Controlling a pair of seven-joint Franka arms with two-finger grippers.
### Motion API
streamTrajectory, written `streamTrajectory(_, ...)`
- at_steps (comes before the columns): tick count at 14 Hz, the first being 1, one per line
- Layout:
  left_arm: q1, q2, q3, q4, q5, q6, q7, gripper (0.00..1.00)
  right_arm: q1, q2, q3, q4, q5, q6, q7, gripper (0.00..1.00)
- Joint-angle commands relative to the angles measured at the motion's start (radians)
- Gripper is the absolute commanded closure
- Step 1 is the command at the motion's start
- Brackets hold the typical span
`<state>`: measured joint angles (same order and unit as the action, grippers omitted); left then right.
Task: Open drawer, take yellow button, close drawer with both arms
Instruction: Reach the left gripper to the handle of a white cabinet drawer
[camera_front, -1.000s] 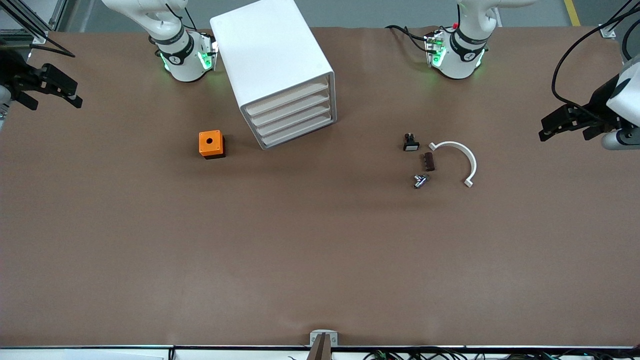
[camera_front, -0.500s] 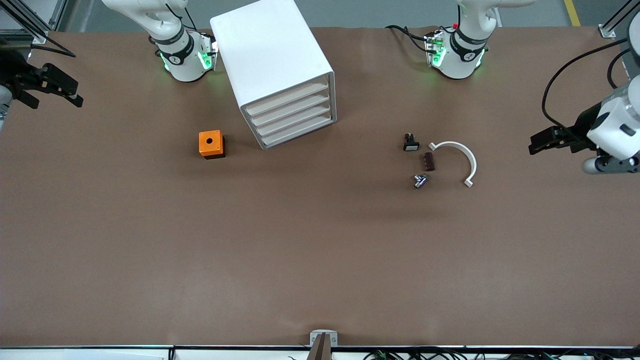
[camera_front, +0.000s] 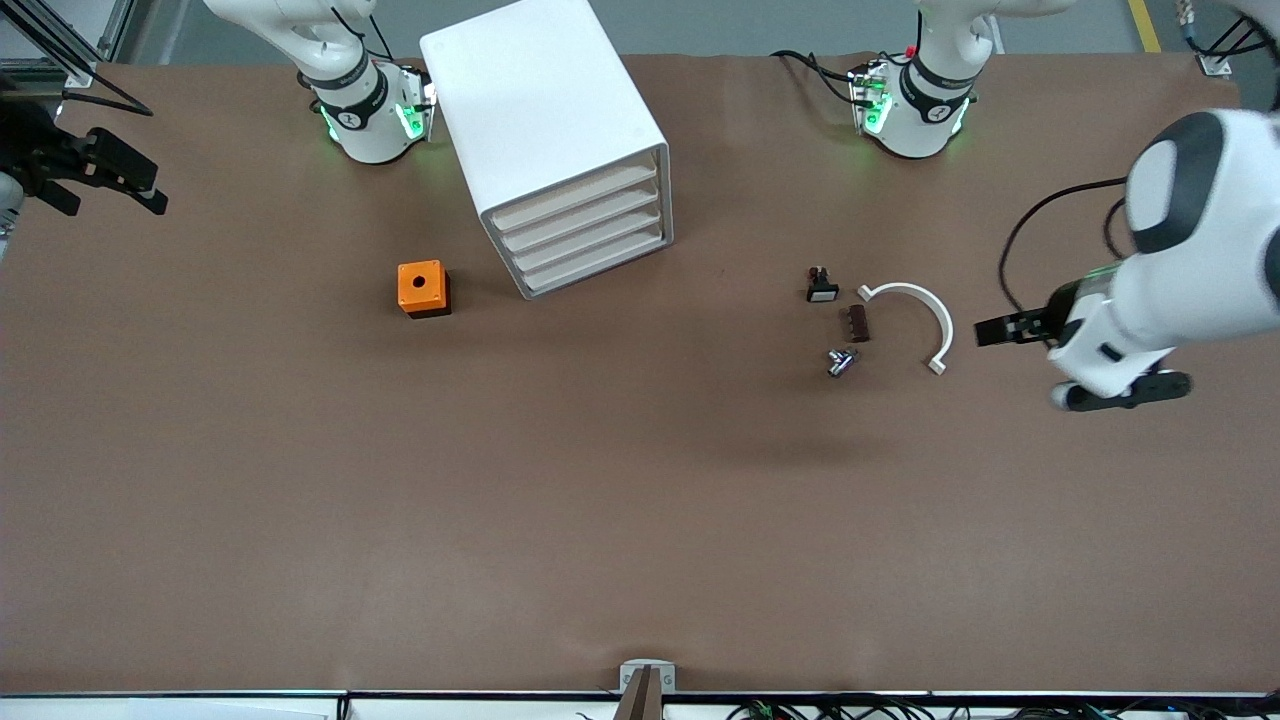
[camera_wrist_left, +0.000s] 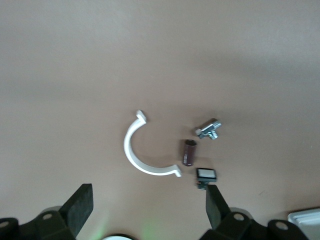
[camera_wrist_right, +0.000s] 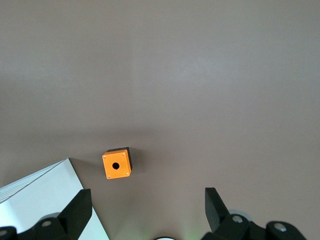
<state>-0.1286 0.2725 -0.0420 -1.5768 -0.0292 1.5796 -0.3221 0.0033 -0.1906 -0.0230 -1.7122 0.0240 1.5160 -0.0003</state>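
From the front camera I see the left gripper (camera_front: 990, 330) has swung in from the table's edge since half a second ago and now hangs over bare tabletop just beside the white curved bracket (camera_front: 925, 318), at the left arm's end of the table. From here I cannot tell how far its fingers are parted. The right gripper (camera_front: 150, 195) is unchanged, waiting over the table edge at the right arm's end, fingers spread. The white cabinet (camera_front: 555, 140) stands between the two arm bases, and its top drawer (camera_front: 575, 195) is shut flush, like the three below it. The button lies on the table beside the white bracket. An orange cube with a hole (camera_front: 422, 288) sits beside the cabinet toward the right arm's end. Near the bracket lie the small black-and-white button (camera_front: 821, 288), a dark brown block (camera_front: 857, 323) and a silver fitting (camera_front: 841, 361). The table (camera_front: 640, 520) is covered in plain brown sheet; grey floor shows along the top edge.

In the left wrist view, both fingers (camera_wrist_left: 80, 206) stand wide apart, holding nothing, above the bracket (camera_wrist_left: 134, 150), brown block (camera_wrist_left: 188, 152), silver fitting (camera_wrist_left: 209, 129) and black-and-white button (camera_wrist_left: 205, 175).

In the right wrist view, the fingers (camera_wrist_right: 77, 209) are also wide apart and empty, over the orange cube (camera_wrist_right: 116, 165) and a corner of the cabinet (camera_wrist_right: 45, 200).
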Motion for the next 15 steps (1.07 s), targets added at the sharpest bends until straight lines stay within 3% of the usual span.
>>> streamTrajectory(1,-0.078,0.080,-0.001,0.030,0.006,-0.013,-0.180,0.01,0.006,0.002,0.000,0.011,0.001,0.001,0.002,0.00)
streamTrajectory(6,-0.199,0.198,-0.001,0.083,-0.001,-0.021,-0.507,0.01,0.018,0.002,0.000,0.011,0.002,0.010,-0.003,0.00)
streamTrajectory(9,-0.216,0.255,-0.001,0.134,-0.148,-0.032,-0.701,0.01,0.017,0.003,-0.002,0.010,0.002,0.015,-0.043,0.00)
streamTrajectory(12,-0.244,0.336,-0.003,0.242,-0.279,-0.166,-0.817,0.01,0.017,0.003,-0.003,0.010,0.005,0.016,-0.043,0.00)
streamTrajectory(15,-0.269,0.378,-0.001,0.259,-0.446,-0.194,-1.065,0.01,0.017,0.003,-0.003,0.010,0.005,0.019,-0.043,0.00)
